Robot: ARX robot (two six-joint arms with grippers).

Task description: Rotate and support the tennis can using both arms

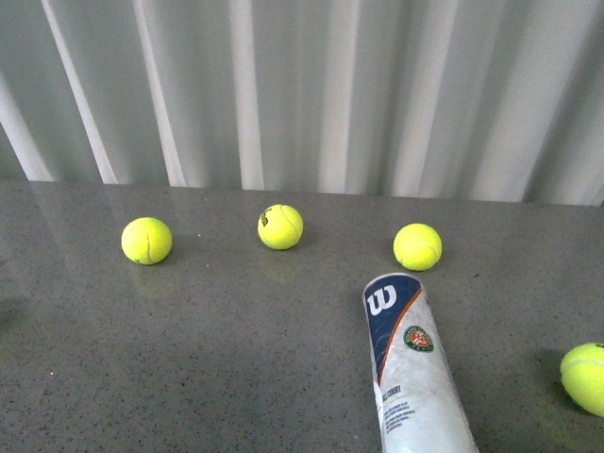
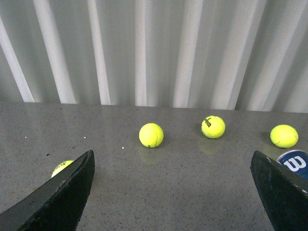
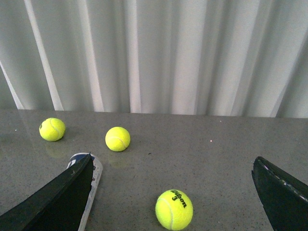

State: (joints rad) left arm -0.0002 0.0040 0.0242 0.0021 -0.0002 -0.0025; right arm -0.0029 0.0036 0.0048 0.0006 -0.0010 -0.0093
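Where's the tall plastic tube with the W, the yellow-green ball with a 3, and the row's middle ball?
Tall plastic tennis can (image 1: 415, 373): front view, white label.
Yellow-green ball marked 3 (image 3: 174, 209): right wrist view, centre.
Middle yellow-green ball (image 1: 280, 226): front view, centre.

- My left gripper (image 2: 172, 155) has 2 flat, matte black fingers (image 2: 62, 197), tapering to blunt tips.
- My right gripper (image 3: 173, 158) looks alike; 1 finger (image 3: 284, 197) shows a thin pale edge line.

The worktop (image 1: 189, 359) looks like grey speckled stone, polished enough to mirror the fuzzy felt tennis balls (image 1: 280, 226) faintly. The tennis can (image 1: 415, 377) is smooth plastic with a glossy printed label. Far behind hangs a soft white cloth curtain (image 1: 302, 94). The fingers (image 2: 62, 197) are matt black.
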